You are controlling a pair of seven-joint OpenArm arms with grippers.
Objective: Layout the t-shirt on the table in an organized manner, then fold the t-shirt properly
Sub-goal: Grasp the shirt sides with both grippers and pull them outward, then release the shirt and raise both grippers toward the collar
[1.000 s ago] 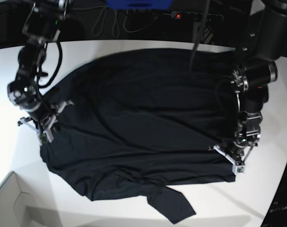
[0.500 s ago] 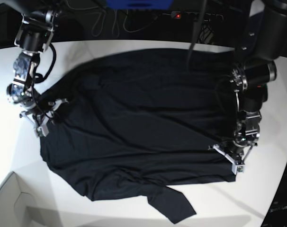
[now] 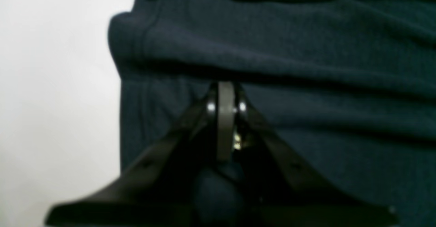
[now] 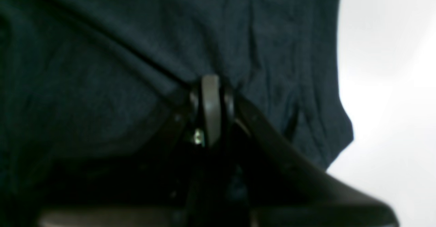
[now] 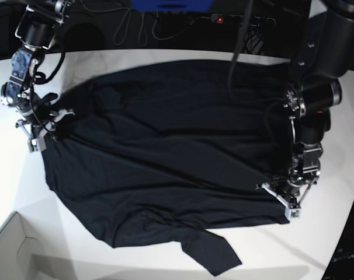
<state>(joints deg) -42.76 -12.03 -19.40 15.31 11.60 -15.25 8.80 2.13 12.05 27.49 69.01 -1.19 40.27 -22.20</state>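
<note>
The black t-shirt [image 5: 165, 146] lies spread over the white table [image 5: 335, 169], creased, with one sleeve [image 5: 215, 254] pointing at the near edge. My right gripper [image 5: 40, 131] is at the shirt's left edge in the base view, shut on the fabric; its wrist view shows the closed tips [image 4: 211, 80] pinching the t-shirt [image 4: 102, 50] beside bare table [image 4: 391, 50]. My left gripper [image 5: 285, 201] is at the shirt's lower right corner, shut on the cloth. In its wrist view the closed tips [image 3: 224, 87] meet a fold of the t-shirt [image 3: 306, 50] near the hem, with table [image 3: 51, 84] to the left.
A white cardboard box corner [image 5: 13, 251] sits at the near left. Cables [image 5: 136, 29] and a blue object [image 5: 171, 4] lie along the dark back edge. The table's curved edge [image 5: 349, 221] runs close to the left arm.
The right gripper has moved up and to the left in the base view, dragging the shirt's left edge with it and stretching the cloth. The left gripper has shifted only slightly.
</note>
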